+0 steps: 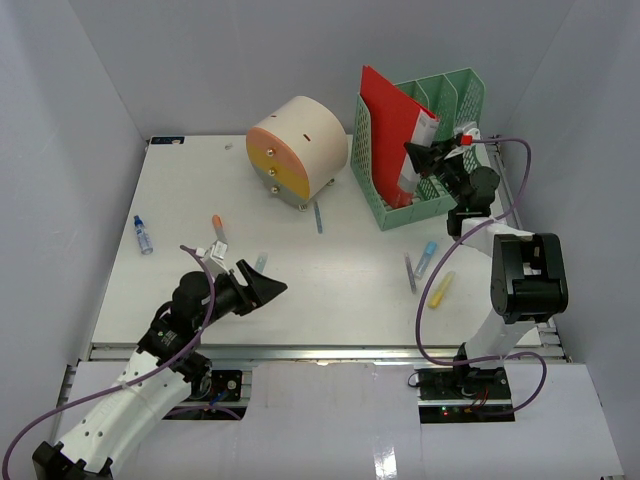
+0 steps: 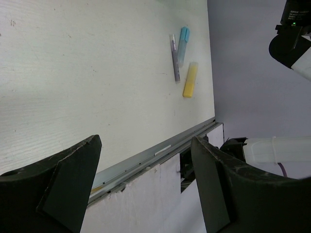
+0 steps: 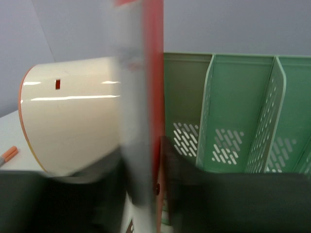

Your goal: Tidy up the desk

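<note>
Top view, white desk (image 1: 330,290) filling the middle, left gripper (image 1: 272,283) at 7 o'clock, fingers spread wide over bare desk, right gripper (image 1: 425,158) at 2 o'clock at the green file rack (image 1: 455,100), left wrist view, desk beneath the splayed fingers, yellow highlighter (image 2: 190,80) at 1 o'clock, right wrist view, fingers opening around the red folder (image 3: 153,73)

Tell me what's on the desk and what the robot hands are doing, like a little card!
surface: white desk
left gripper: open, empty, over the desk
right gripper: opening around the red folder in the green rack
front right: yellow highlighter, blue highlighter, grey pen
left side: small bottle, orange marker
back: round cream box
</note>
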`<action>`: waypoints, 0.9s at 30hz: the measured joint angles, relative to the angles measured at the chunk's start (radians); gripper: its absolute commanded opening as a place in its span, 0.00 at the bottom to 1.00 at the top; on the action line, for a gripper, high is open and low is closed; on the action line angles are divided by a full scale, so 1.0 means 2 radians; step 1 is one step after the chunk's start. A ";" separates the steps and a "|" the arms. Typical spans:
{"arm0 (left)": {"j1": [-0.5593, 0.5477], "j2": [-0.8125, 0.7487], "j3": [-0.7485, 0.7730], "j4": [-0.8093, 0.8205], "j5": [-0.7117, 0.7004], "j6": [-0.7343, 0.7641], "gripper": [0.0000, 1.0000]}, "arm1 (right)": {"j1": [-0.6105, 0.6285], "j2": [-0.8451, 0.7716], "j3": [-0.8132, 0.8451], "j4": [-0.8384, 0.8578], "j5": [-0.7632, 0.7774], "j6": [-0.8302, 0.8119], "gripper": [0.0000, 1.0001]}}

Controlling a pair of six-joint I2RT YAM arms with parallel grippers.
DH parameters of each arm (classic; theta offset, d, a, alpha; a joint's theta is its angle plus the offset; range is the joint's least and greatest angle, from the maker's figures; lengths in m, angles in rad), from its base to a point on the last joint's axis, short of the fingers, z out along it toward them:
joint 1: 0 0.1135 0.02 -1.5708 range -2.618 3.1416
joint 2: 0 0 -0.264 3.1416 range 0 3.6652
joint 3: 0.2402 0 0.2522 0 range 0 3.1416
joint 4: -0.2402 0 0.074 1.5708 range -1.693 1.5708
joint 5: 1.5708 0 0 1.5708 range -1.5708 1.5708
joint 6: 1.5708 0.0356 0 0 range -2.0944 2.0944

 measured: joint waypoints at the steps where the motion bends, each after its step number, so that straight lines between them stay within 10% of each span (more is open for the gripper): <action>1: 0.000 0.000 0.000 0.000 0.000 0.000 0.86 | 0.000 0.000 -0.008 0.003 -0.001 -0.001 0.57; 10: 0.000 0.027 0.002 0.011 0.006 0.015 0.86 | 0.002 -0.055 -0.073 -0.037 -0.017 -0.044 0.96; 16: 0.000 0.076 0.038 0.020 0.004 0.047 0.87 | -0.022 -0.199 -0.084 -0.160 -0.050 -0.102 0.90; 27: 0.027 0.268 0.181 0.106 0.019 0.122 0.87 | -0.117 -0.317 -0.079 -0.518 -0.339 -0.226 0.90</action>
